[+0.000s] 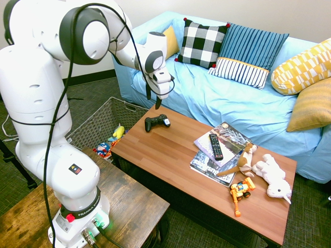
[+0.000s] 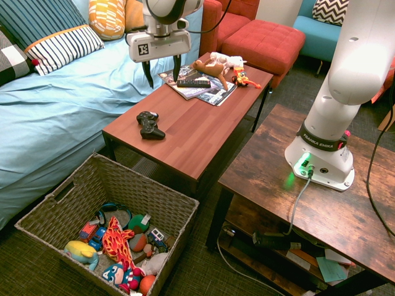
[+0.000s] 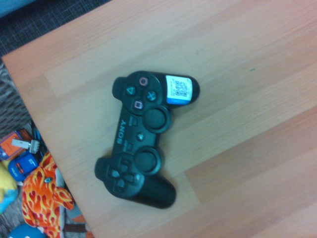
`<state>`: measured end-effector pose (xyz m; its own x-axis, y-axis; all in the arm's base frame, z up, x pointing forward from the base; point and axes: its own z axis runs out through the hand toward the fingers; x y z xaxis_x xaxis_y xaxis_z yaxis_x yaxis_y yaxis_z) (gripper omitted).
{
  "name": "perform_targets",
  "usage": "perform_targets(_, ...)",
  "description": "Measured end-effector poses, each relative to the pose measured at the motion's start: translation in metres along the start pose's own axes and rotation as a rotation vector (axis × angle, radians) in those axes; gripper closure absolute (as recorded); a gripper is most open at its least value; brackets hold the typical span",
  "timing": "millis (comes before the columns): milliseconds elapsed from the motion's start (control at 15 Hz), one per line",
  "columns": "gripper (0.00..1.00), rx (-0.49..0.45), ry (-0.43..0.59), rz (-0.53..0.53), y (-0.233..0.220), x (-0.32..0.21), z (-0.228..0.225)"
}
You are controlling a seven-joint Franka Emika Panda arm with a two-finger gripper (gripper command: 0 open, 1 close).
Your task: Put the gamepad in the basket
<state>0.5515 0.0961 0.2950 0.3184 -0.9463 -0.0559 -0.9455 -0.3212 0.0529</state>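
Note:
The black gamepad [image 1: 156, 122] [image 2: 150, 125] lies flat on the wooden coffee table [image 1: 170, 155], near the corner closest to the basket. In the wrist view the gamepad [image 3: 143, 139] fills the middle, with a whitish sticker on one horn. My gripper [image 1: 153, 100] [image 2: 163, 73] hangs open a short way above the gamepad, fingers pointing down, nothing between them. The grey woven basket [image 1: 98, 124] [image 2: 148, 180] stands on the floor beside that end of the table, with several toys inside it.
At the table's far end lie a slim black remote [image 1: 215, 146] on magazines [image 1: 207, 164], plush toys [image 1: 271, 174] and an orange toy robot [image 1: 240, 190]. The blue sofa [image 1: 232, 98] with pillows runs along the table's far side.

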Motion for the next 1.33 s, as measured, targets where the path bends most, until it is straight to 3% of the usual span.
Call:
perform_targets(333,0.0,-0.04,0.016,0.088,-0.046,0.001,0.059)
perform_targets(800,0.0,-0.086,0.015,0.107,-0.081,0.005,0.138)
perform_targets(1333,0.0,-0.112,0.022,0.118,-0.097,0.015,0.181)
